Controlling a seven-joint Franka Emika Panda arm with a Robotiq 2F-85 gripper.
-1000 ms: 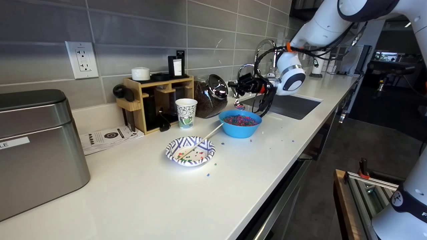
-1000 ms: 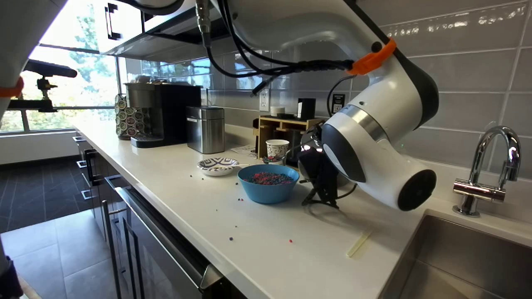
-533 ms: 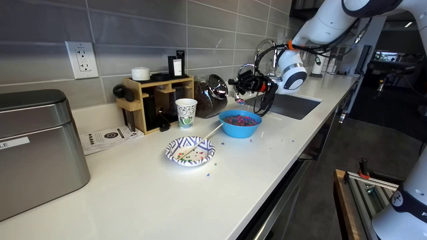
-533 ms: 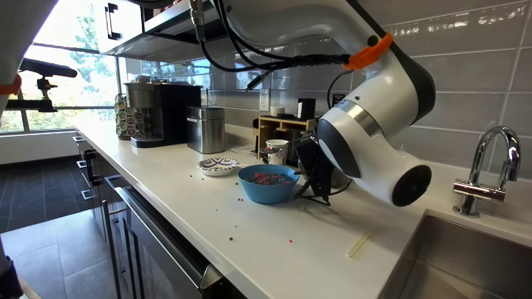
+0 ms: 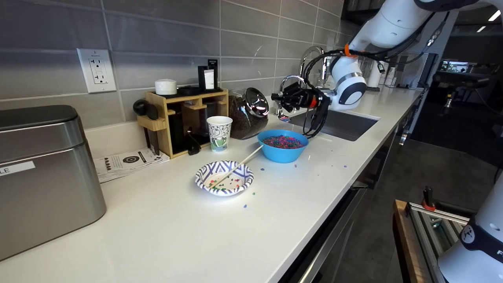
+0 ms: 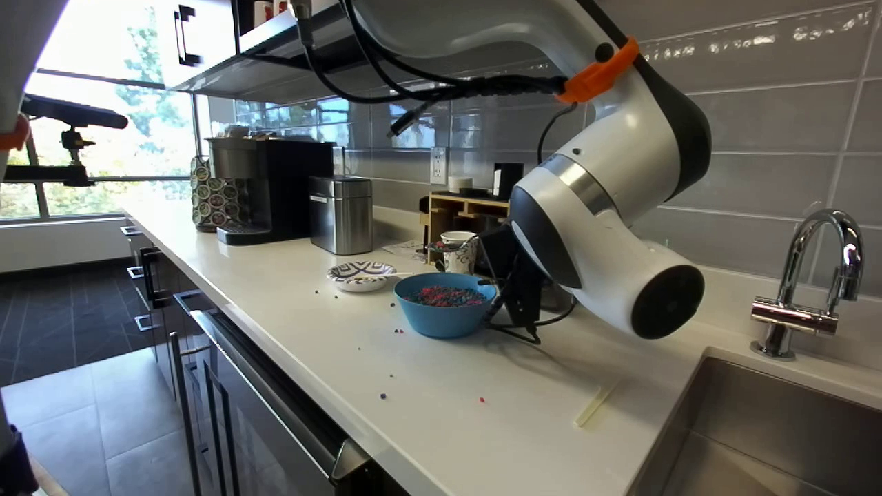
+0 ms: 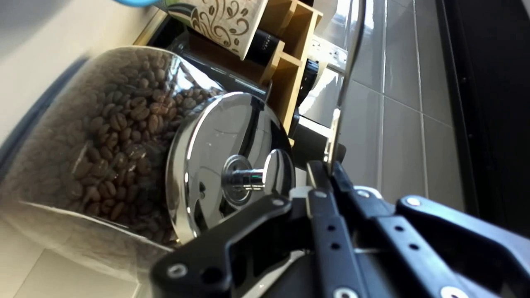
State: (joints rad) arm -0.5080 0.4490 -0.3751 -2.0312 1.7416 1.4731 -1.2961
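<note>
Spoon [image 5: 284, 117], carrying colorful bits [image 6: 442, 246], hangs in the air near the blue bowl [image 5: 281, 154] — my pincer [image 7: 330, 169] grips its thin handle [image 7: 352, 57], the coffee-bean jar [image 7: 120, 136] close by.

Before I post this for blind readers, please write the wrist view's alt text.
Black fingers grip a thin metal spoon handle. A clear jar of coffee beans with a shiny lid fills the picture's left; behind it are a paper cup and wooden shelf.
</note>
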